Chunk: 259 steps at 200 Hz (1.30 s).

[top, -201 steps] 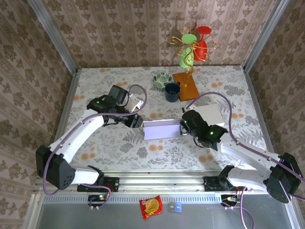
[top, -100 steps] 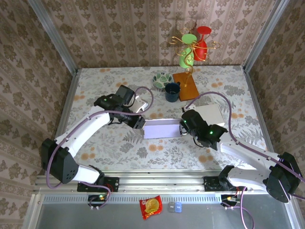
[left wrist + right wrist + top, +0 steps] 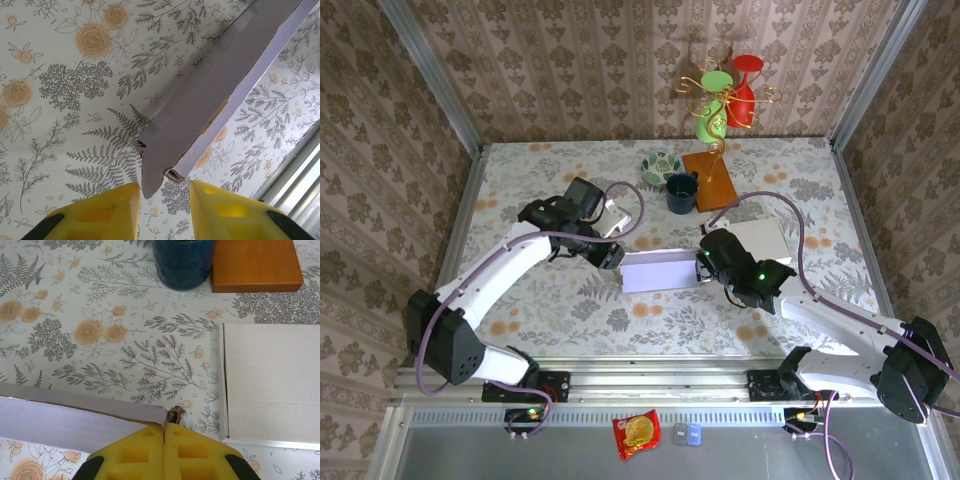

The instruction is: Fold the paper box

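Top external: right jaws pinched shut on paper box (image 3: 658, 271) end, left jaws part-open straddling opposite corner.

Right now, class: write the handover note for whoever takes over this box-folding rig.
Left gripper: fingers straddle the left end of the paper box; whether they grip it is unclear.
Right gripper: shut at the box's right end corner.
Box: lies mid-table, long and partly formed.
Done: long walls appear raised.
Left: the ends look unfinished, so fold and tuck both.
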Tool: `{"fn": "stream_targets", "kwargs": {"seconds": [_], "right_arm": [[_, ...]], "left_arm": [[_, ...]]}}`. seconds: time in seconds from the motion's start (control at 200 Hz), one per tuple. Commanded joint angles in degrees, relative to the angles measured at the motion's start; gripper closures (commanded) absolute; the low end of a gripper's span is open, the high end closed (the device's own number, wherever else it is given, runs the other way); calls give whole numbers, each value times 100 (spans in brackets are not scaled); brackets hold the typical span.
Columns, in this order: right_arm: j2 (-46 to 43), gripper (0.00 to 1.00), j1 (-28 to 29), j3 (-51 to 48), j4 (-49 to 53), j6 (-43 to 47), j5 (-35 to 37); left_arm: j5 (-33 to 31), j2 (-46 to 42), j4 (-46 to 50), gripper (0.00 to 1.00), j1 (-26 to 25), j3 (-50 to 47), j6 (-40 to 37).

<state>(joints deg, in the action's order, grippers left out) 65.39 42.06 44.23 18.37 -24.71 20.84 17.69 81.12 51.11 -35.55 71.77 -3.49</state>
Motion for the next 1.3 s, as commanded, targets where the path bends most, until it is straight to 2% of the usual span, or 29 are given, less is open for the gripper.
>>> {"fn": "stream_targets", "kwargs": {"seconds": [0.0,0.4,0.555,0.975,1.29], "right_arm": [[97,100,34,85,335,-95,117],[123,100,32,86,319,-150,127],[132,100,39,120,336,-150,147],[211,100,87,174,346,-350,156],[187,100,97,165,361,-358,194]], "left_arm": [[112,129,92,71,31,189,-95],[15,273,163,87,9,261,-31],[-4,290,98,95,-17,304,275],[338,404,317,97,-119,474,2080],[419,527,352,98,-110,531,2696]]}}
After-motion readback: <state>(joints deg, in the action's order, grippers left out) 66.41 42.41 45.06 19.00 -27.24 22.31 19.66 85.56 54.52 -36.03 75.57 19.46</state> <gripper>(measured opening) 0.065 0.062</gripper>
